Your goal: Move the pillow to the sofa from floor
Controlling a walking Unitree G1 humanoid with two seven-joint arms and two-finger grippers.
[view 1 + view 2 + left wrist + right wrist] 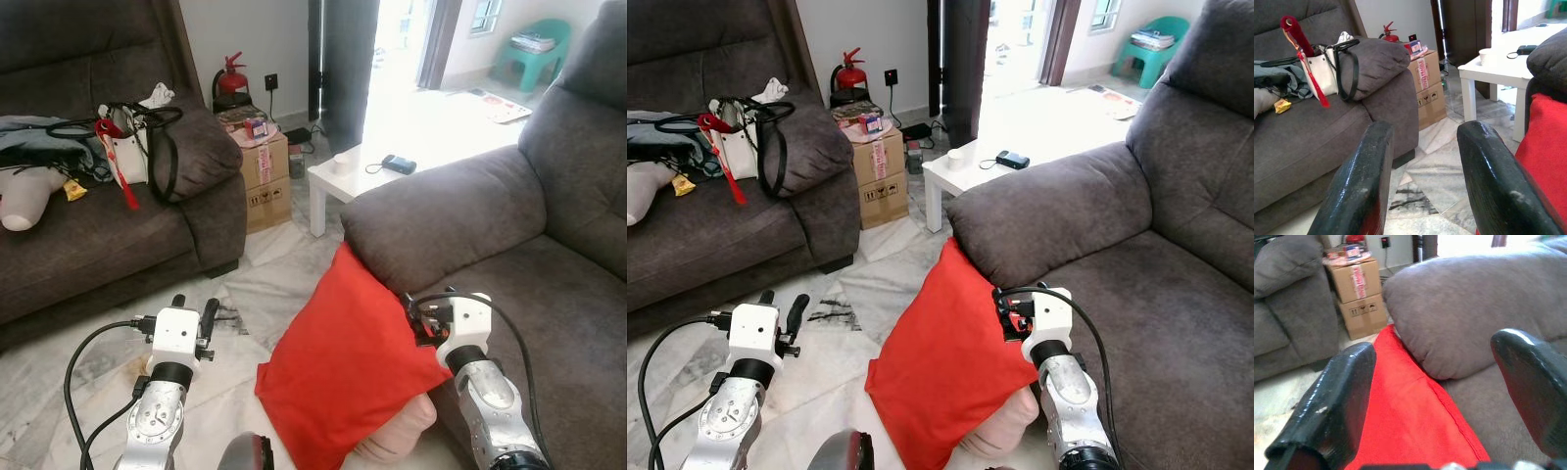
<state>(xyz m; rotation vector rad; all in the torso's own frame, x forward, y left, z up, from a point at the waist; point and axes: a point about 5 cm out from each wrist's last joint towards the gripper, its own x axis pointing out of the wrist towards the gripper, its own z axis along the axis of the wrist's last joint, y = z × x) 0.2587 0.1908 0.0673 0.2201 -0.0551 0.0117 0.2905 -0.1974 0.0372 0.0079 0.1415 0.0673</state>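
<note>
**Against the sofa arm: red pillow, both grippers released**

Your red pillow (pixel 343 377) stands on edge on the marble floor (pixel 235 392), leaning against the arm of the grey sofa (pixel 451 220). Your right gripper (pixel 1435 396) sits at its upper edge, fingers spread wide, gripping nothing. Your left gripper (pixel 1422 181) hangs apart, left of the pillow, fingers also spread. Behind stand a white table (pixel 392 166) and cardboard boxes (pixel 263 176).

My two head eyes look forward and down from above, both taking in the red pillow (pixel 343 377), the grey sofa (pixel 460 220) and my arms. My left wrist camera looks low along my left gripper (pixel 1422 181) toward the cardboard boxes (pixel 1427 83); my right wrist camera sits close to the pillow and sofa arm, sharing those boxes.
</note>
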